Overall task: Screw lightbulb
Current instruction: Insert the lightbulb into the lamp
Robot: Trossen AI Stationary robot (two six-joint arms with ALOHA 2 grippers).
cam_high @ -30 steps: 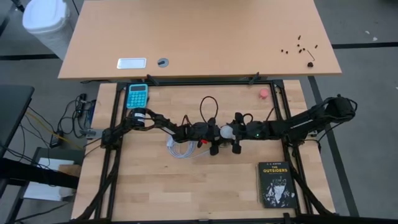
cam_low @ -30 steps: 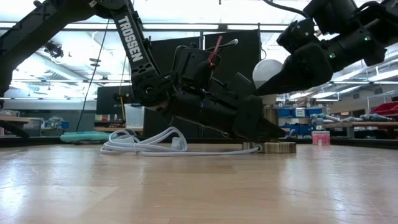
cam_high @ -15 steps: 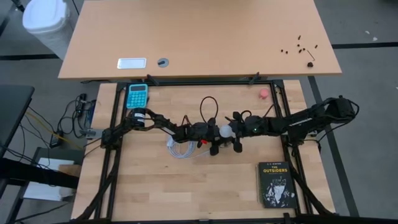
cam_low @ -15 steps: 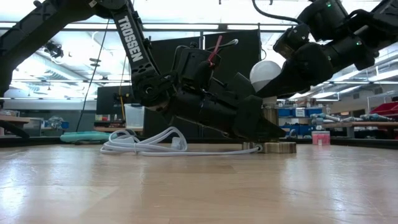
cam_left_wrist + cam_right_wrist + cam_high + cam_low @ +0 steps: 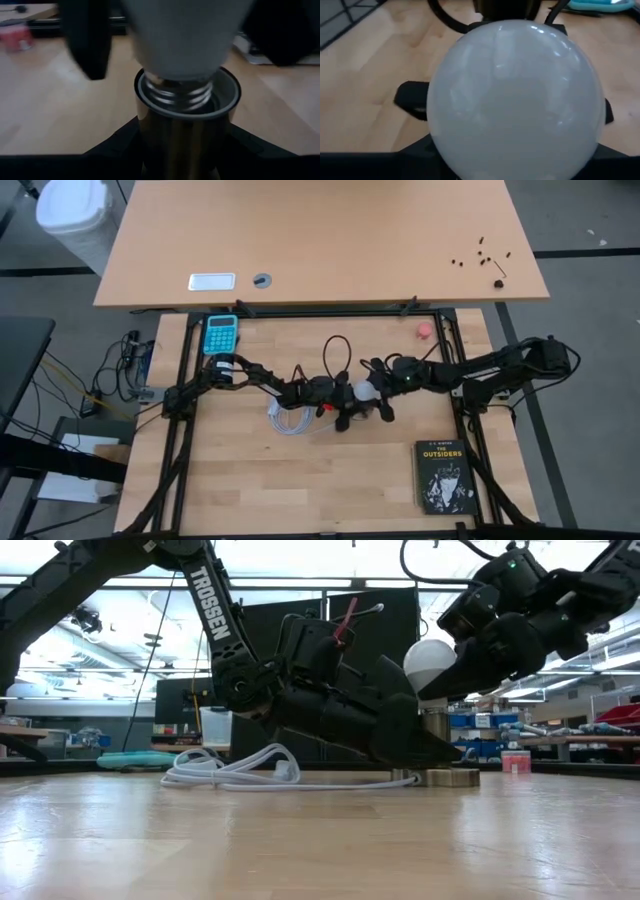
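The white frosted lightbulb stands upright with its threaded base in the mouth of a metallic socket. The socket rises from a flat round foot that rests on the table's middle. My left gripper reaches in from the table's left and is shut on the socket, low down. My right gripper comes from the table's right and is shut on the bulb's globe. The bulb's thread sits partly inside the socket's rim. My left gripper pinches the socket's barrel between its two fingers, below the rim. The fingers come nearly level from the table's left. The socket stands upright on its foot. My right gripper holds the bulb's round globe between its two fingers, one on each side. It comes slanting down from the table's right. The bulb stands upright, its base in the socket.
A white coiled cord lies left of the socket, in front of the left gripper. A black book lies near the front right, a blue calculator at the far left, a pink-red round object at the far right. Black frame rails edge the table.
My right hand has swung around the bulb toward the table's far edge and turned at the wrist, staying at the globe. The bulb has stayed upright on the socket. My left gripper has kept its place on the socket.
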